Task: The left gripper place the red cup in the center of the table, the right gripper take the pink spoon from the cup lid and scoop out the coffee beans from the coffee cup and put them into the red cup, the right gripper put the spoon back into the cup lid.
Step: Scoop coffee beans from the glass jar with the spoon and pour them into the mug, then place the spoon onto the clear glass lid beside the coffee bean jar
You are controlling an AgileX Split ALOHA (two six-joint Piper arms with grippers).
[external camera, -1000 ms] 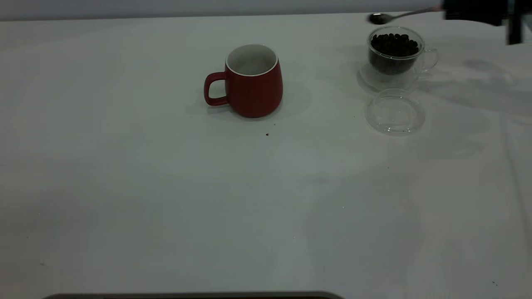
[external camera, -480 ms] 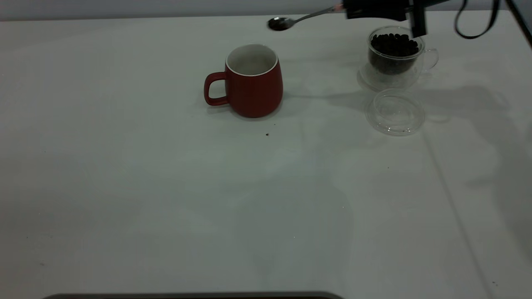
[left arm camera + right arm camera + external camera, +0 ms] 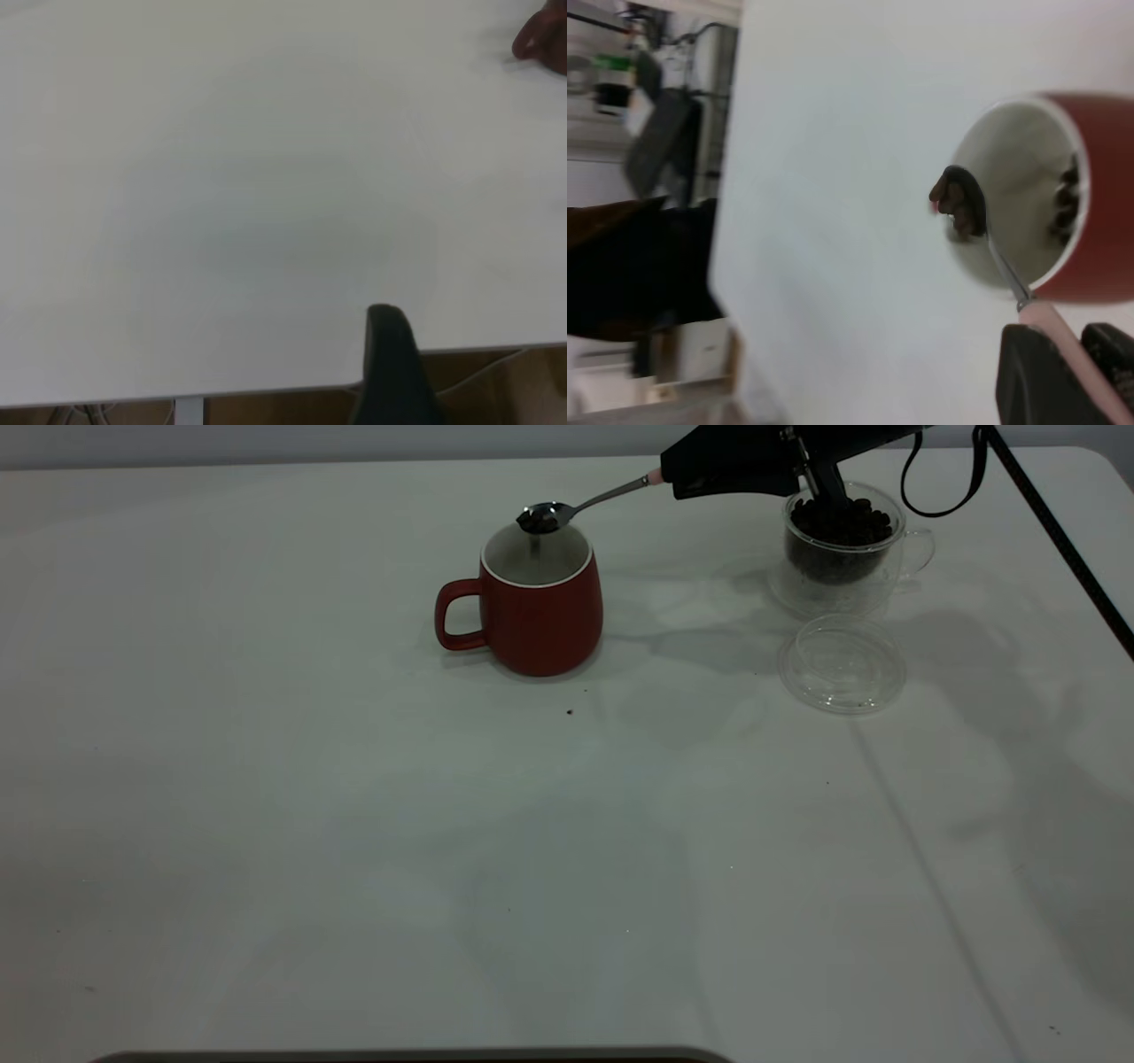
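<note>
The red cup (image 3: 539, 607) stands upright on the table (image 3: 354, 824) near the centre back, handle to the left. My right gripper (image 3: 675, 474) is shut on the pink spoon (image 3: 580, 506) by its pink handle and holds the bowl, loaded with coffee beans (image 3: 960, 202), over the cup's mouth. In the right wrist view the red cup (image 3: 1099, 186) has a few beans inside it, and the gripper (image 3: 1076, 354) clamps the handle. The coffee cup (image 3: 842, 545) full of beans stands at back right, the empty cup lid (image 3: 842, 664) in front of it. Only one finger (image 3: 390, 363) of the left gripper shows, at the table's edge.
A black cable (image 3: 1054, 531) hangs from the right arm over the table's right side. A few tiny dark specks (image 3: 569, 711) lie in front of the red cup. The table's front edge (image 3: 266, 390) shows in the left wrist view.
The right gripper has carried the spoon leftward from above the coffee cup and lowered its bowl over the red cup's mouth. The cups and lid have not moved.
</note>
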